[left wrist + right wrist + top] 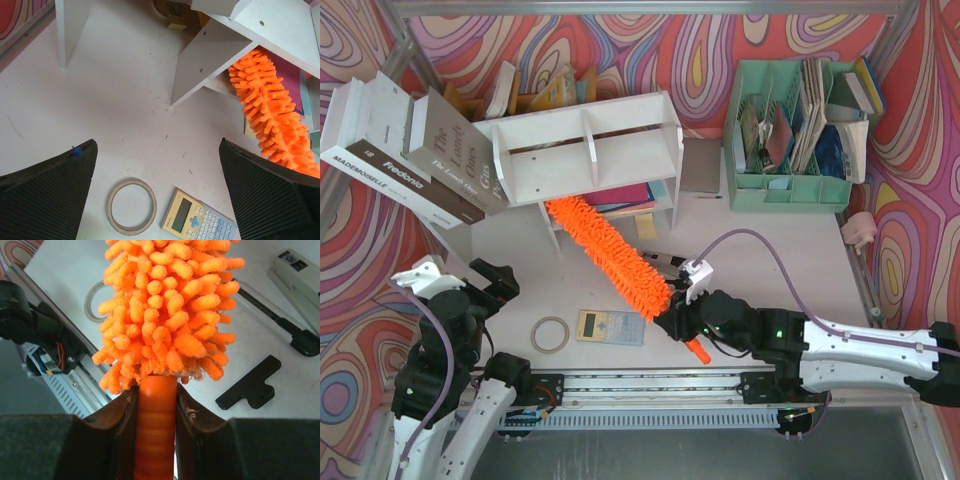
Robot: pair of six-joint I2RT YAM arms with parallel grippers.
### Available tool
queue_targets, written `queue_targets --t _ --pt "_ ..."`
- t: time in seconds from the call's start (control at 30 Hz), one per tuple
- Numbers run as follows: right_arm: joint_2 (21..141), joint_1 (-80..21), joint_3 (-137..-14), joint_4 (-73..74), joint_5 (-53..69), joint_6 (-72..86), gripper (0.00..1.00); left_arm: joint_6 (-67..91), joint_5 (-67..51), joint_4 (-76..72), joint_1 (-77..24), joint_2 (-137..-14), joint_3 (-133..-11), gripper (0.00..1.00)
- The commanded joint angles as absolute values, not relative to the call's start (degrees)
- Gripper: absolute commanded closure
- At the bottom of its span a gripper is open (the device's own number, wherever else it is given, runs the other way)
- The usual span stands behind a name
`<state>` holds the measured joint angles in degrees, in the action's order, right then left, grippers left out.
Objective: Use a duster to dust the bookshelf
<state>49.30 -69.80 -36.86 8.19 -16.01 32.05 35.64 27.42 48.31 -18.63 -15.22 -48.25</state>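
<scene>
The duster [612,255] is bright orange all over, fluffy head and ribbed handle [155,435] alike. The bookshelf [620,125] is plain white, with magenta and pale-blue folders [623,196] inside. The table [510,250] is off-white; the backdrop [650,50] swirls in red, pink, purple, orange and yellow. At the table's far right corner the file organizer [790,190] is mint green. Near the near edge lie a cream calculator [610,327] with blue-grey keys and 1 tan tape ring [550,334]. The left gripper [157,150] is black with a fine dotted weave.
</scene>
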Motion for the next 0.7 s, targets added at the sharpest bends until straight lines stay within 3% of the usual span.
queue_targets --t 0.0,0.23,0.67 --pt "51.2 -71.1 -36.1 3.8 -10.3 30.0 1.00 35.8 27.2 47.9 -18.2 -15.1 -47.5 0.02" --pt "52.8 -73.7 -36.0 10.6 -8.9 28.6 1.00 35.8 27.3 47.9 -18.2 -15.2 -47.5 0.02" --pt "38.3 -75.2 -38.0 28.6 -14.0 27.8 1.00 35.7 26.9 47.6 -17.8 -16.1 -47.5 0.02"
